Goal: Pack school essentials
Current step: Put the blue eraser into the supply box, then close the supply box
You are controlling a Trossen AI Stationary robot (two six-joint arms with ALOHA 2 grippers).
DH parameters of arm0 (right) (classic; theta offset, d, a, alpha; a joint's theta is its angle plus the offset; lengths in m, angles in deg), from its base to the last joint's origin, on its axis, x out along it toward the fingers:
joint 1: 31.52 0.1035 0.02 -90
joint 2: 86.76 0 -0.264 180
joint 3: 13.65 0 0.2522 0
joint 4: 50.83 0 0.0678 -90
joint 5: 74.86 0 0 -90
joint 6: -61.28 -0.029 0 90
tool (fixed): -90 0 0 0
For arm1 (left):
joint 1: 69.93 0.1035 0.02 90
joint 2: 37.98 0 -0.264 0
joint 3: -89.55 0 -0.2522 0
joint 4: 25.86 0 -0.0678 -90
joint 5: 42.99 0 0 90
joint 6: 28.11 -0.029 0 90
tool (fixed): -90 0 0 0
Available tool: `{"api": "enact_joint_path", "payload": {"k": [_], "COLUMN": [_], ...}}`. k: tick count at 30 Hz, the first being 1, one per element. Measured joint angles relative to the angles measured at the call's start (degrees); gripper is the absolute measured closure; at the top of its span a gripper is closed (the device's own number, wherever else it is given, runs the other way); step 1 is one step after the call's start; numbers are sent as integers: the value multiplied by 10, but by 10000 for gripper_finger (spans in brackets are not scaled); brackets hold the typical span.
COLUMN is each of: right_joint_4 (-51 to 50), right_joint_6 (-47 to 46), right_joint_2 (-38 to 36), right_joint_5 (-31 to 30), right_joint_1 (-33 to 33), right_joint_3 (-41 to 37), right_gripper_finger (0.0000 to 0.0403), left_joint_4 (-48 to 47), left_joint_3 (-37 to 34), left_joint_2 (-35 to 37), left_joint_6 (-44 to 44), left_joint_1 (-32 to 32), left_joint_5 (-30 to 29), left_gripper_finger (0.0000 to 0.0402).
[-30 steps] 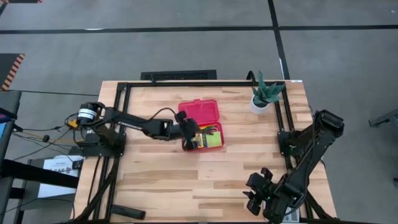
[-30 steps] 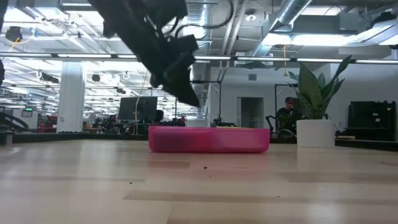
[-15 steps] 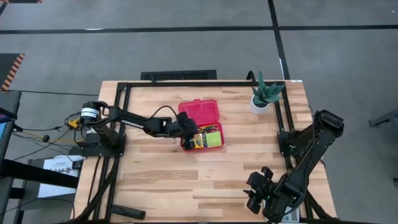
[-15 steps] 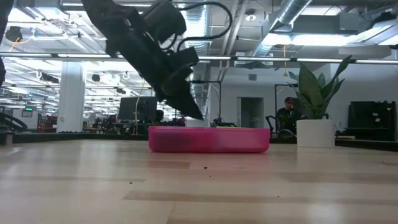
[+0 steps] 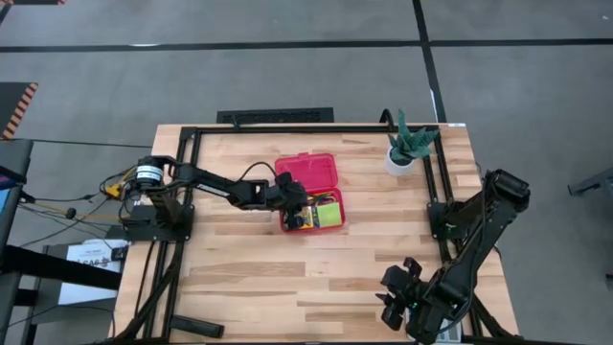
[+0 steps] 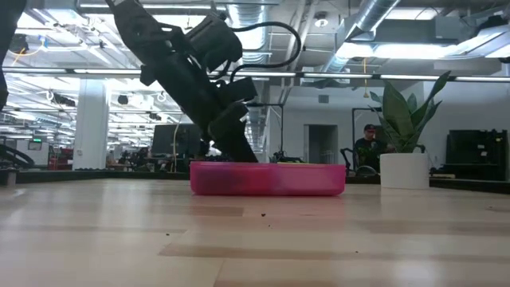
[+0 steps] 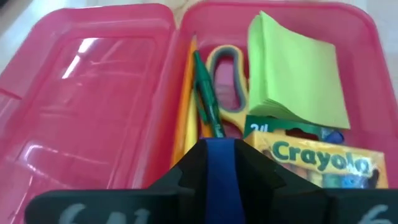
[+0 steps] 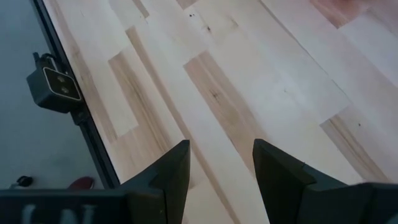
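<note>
An open pink plastic case (image 5: 306, 171) lies at the table's middle, lid toward the far edge and tray (image 7: 364, 37) toward the near edge. In the tray lie a lime sticky-note pad (image 7: 295, 74), orange-yellow-handled scissors (image 7: 227, 81), a green pen (image 7: 205, 93), orange pencils (image 7: 185, 106) and a Crayola crayon box (image 7: 317, 158). My left gripper (image 5: 295, 198) is slightly open and slants down into the tray's left end (image 6: 239, 151), its tips (image 7: 221, 149) over the pencils and pen. My right gripper (image 5: 397, 292) waits open near the table's near right corner. My left gripper comes slanting down from the table's left with its fingers slightly apart, and its tips are inside the tray beside the pencils and green pen. The fingers themselves hide the spot, so I cannot tell whether they touch anything.
A white-potted green plant (image 5: 407, 146) stands at the far right of the table (image 6: 402, 143). A black frame rail (image 5: 287, 129) runs round the table. Bare wood (image 8: 211, 93) lies between the case and the right gripper.
My left gripper has come down from above the case until its tips are behind the tray's wall, with the arm dropping lower. The case and its contents have stayed in place.
</note>
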Motion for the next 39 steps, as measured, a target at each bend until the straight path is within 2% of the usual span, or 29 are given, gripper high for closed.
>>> {"api": "enact_joint_path", "payload": {"k": [6,16,21,25,30,35,39], "right_joint_4": [0,0,0,0,-1,0,1], "right_joint_6": [0,1,2,6,108,287,405], "right_joint_2": [0,0,0,-4,-53,-140,-212], "right_joint_5": [0,0,0,0,-2,-7,3], "right_joint_1": [0,0,-2,-18,-66,-143,-196], "right_joint_3": [0,0,0,0,7,40,79], "right_gripper_finger": [221,221,221,221,221,221,221], "left_joint_4": [-6,-21,-109,-182,-256,-328,-338], "left_joint_3": [0,11,60,116,202,280,314], "left_joint_2": [0,0,16,66,173,292,386], "left_joint_6": [-5,-19,18,33,60,87,95], "left_joint_1": [2,2,2,2,2,-1,-4], "left_joint_5": [2,6,7,43,86,104,107], "left_gripper_finger": [324,234,199,191,191,191,191]}}
